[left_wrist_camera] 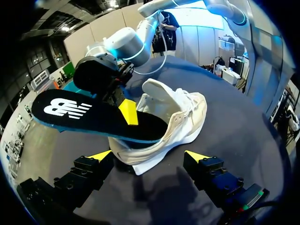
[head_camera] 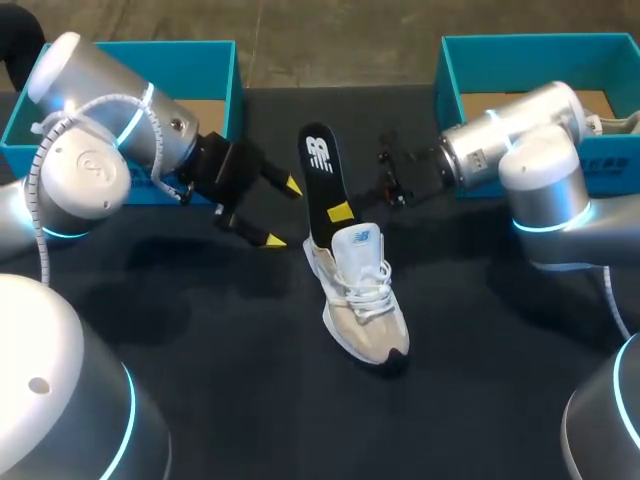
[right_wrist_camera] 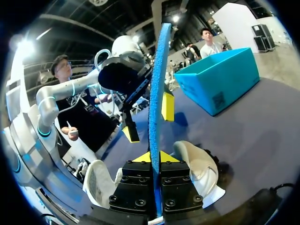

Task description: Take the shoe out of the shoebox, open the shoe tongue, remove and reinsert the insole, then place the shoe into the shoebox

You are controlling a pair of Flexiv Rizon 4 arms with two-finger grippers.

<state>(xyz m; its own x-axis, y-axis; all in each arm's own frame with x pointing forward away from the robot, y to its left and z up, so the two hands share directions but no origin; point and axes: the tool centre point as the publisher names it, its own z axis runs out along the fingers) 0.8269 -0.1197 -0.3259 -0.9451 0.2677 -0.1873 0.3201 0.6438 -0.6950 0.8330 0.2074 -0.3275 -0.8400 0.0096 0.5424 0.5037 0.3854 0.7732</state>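
A beige and white shoe [head_camera: 362, 300] lies on the black table, also seen just ahead of my left gripper [left_wrist_camera: 178, 117]. A black insole [head_camera: 320, 180] with a blue underside sticks out of the shoe's opening, one end still inside. My right gripper [head_camera: 340, 212] is shut on the insole [right_wrist_camera: 154, 93], pinching its edge between the yellow tips [right_wrist_camera: 154, 157]. My left gripper [head_camera: 280, 213] stands open to the shoe's left, holding nothing. Its fingertips [left_wrist_camera: 101, 154] point toward the shoe's left side without touching it. The insole [left_wrist_camera: 84, 115] reaches out over the left finger.
A teal shoebox [head_camera: 215, 60] stands at the back left behind my left arm. A second teal shoebox [head_camera: 500, 55] stands at the back right behind my right arm. The table in front of the shoe is bare.
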